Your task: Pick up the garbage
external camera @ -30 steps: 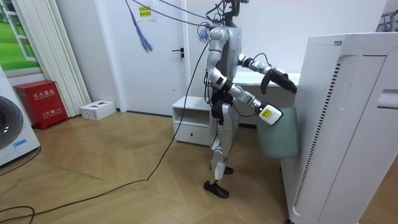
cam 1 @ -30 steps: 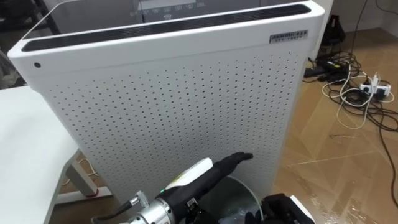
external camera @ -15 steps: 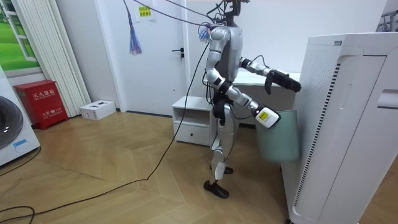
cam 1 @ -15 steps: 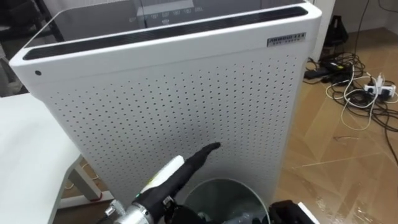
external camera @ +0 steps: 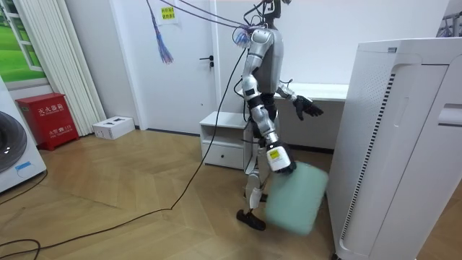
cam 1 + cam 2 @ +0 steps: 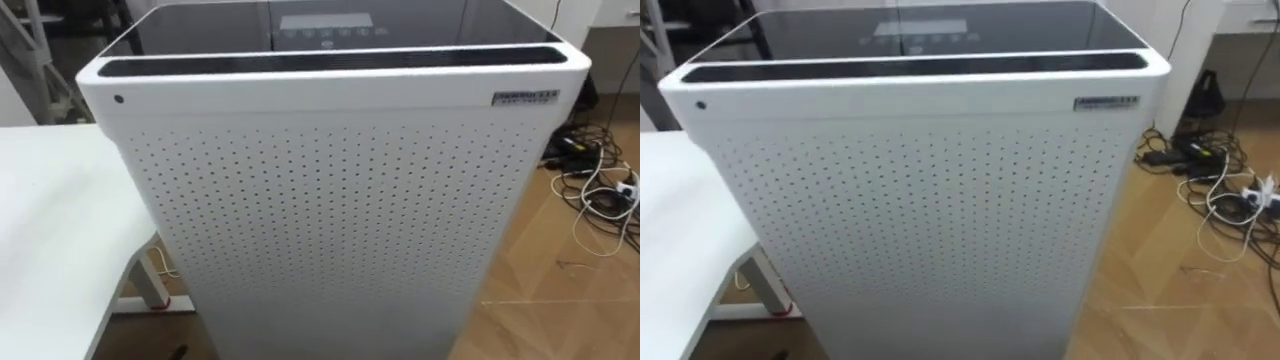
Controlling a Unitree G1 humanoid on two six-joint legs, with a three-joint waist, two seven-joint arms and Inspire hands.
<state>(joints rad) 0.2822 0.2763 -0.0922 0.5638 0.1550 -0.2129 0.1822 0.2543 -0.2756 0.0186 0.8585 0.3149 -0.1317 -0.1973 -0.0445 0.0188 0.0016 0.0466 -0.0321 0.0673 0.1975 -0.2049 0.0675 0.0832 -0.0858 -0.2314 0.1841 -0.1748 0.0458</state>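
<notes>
Pale-green bin (image 5: 292, 198) hangs tilted, low by the robot's legs at the end of its right arm. The right hand (image 5: 284, 167) is at the bin's rim, gripping it. Left hand (image 5: 307, 108) is held out in front w/ fingers spread, holding nothing. Robot stands between a low white shelf (image 5: 220, 141) and a tall white perforated unit (image 6: 330, 220) — white table (image 6: 60, 230) to its left, cables (image 6: 600, 185) on the wood floor (image 6: 540, 300) to its right.
</notes>
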